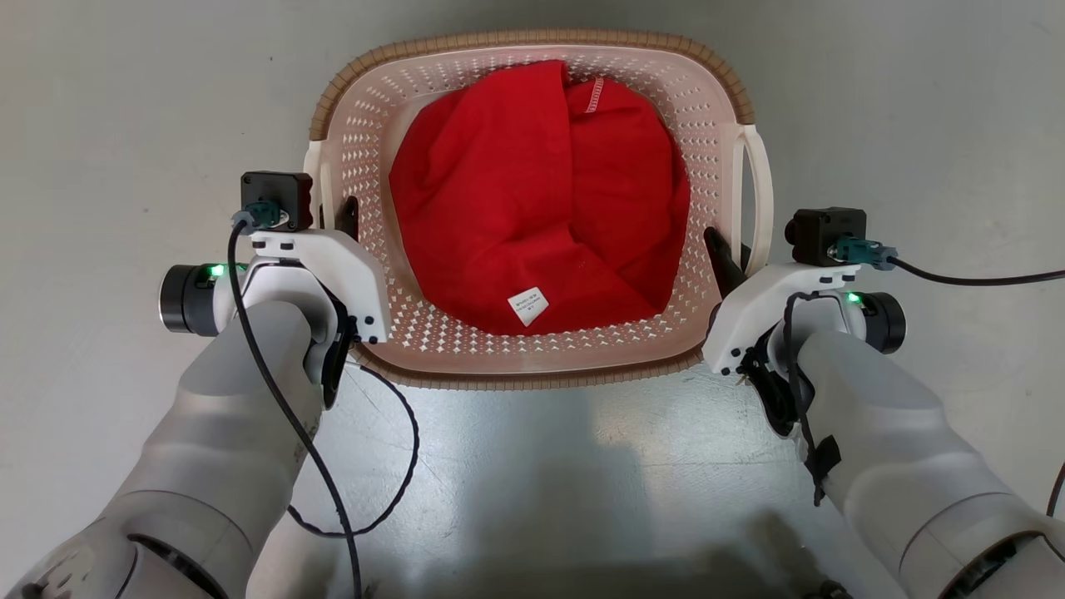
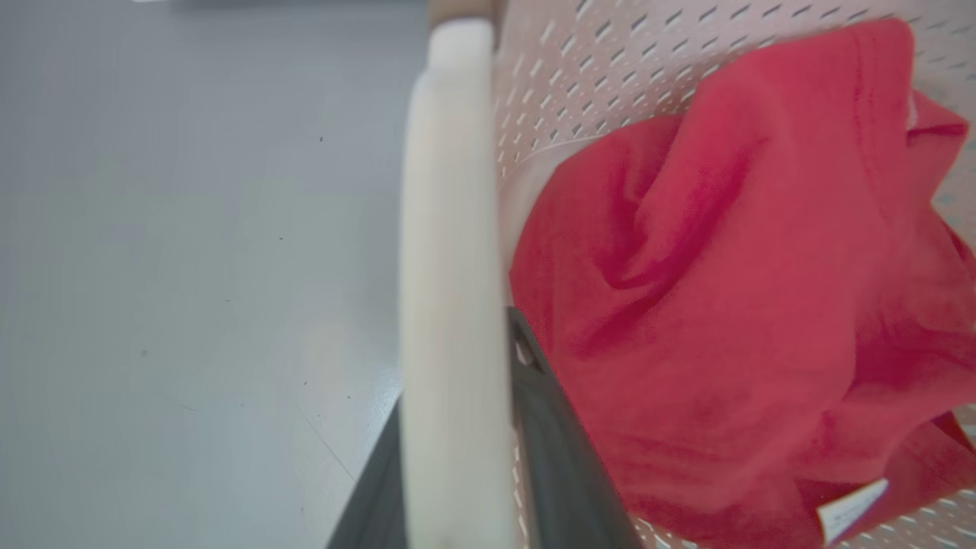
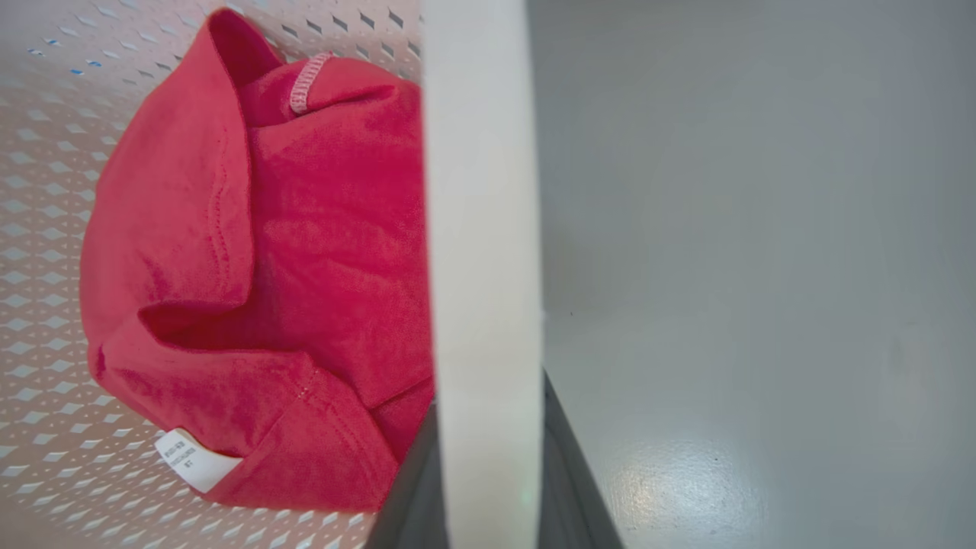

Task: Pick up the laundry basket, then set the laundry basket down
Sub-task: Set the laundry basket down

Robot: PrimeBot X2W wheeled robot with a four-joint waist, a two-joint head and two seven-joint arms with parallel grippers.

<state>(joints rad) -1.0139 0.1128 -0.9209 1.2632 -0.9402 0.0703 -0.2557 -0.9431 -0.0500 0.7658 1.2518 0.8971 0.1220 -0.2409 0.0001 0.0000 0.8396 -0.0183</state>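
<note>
L wrist cam: the white handle [image 2: 457, 267] is so close it's just blur, and it covers the outer finger [image 2: 374, 496] tip of my left gripper [image 1: 337, 218]; both fingers run off the btm edge. Same on R cam w/ the right gripper [image 1: 739, 254]. Red cloth [image 1: 532, 191] hides the laundry basket [image 1: 532, 362] floor. Print on the tag [image 1: 527, 305] is too small to read. I can't tell if basket's underside touches the ground [image 1: 125, 125].

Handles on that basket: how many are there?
2, on the basket's sides. The left handle sits between the left gripper's fingers; the right handle sits between the right gripper's fingers.
</note>
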